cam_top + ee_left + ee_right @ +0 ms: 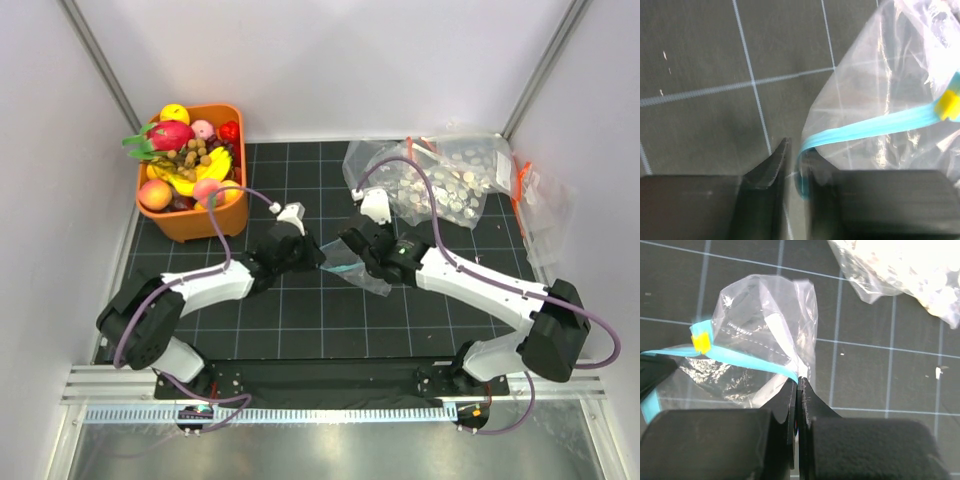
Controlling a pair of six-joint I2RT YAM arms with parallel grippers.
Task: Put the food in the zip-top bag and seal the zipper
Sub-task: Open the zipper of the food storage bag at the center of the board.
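Observation:
The small clear zip-top bag (352,268) hangs between my two grippers over the black grid mat. Its teal zipper (745,360) carries a yellow slider (701,342). My right gripper (798,390) is shut on the bag's corner at one end of the zipper. My left gripper (797,165) stands narrowly open, with the other end of the zipper (875,125) curling down into the gap beside one finger (772,165). The bag (880,75) looks empty. A pink-yellow peach (208,190) and an orange round fruit (154,194) lie in the basket.
An orange basket (190,225) at the back left holds a banana (200,175), a dragon fruit (165,135) and other toy fruits. Bigger clear bags speckled with white pieces (450,180) lie at the back right, also in the right wrist view (910,275).

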